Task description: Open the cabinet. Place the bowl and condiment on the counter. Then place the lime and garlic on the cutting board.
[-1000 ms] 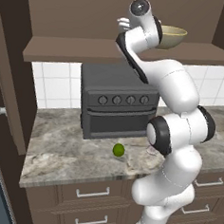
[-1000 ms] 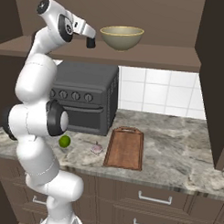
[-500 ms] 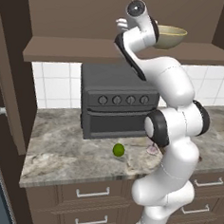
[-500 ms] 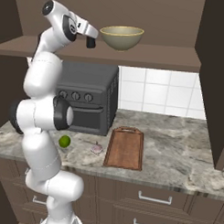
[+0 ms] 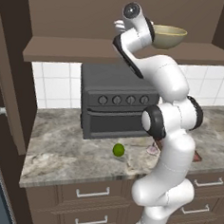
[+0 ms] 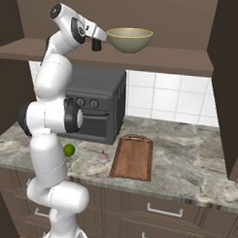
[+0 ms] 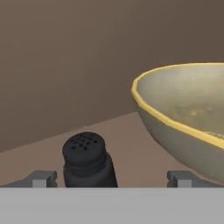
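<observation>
Gripper [image 5: 121,27] sits high at the open cabinet [image 5: 117,9] in the left base view, mostly hidden behind the wrist, level with the shelf where the bowl [image 5: 168,36] stands just to its right; down on the counter [image 5: 63,153] the lime [image 5: 118,150] lies in front of the dark oven, with the garlic [image 5: 152,149] peeking out beside the arm. From the right base view, the gripper [image 6: 98,42] points along the shelf toward the bowl [image 6: 129,39], which rests on the shelf just beside it, while the cutting board [image 6: 133,156] lies bare on the counter [image 6: 187,167], the garlic [image 6: 103,158] just left of it and the lime [image 6: 69,150] further left, partly behind the arm. Seen from the hand view, the jaws stand spread wide with nothing between them but the condiment [image 7: 87,160], an upright shaker standing on the shelf nearer the left finger [image 7: 41,177], and the bowl [image 7: 183,118] looms off to the right, its rim above the right finger. My read is that the shaker is the next pick: it lies straight ahead, vertical, needing a short advance before closing.
</observation>
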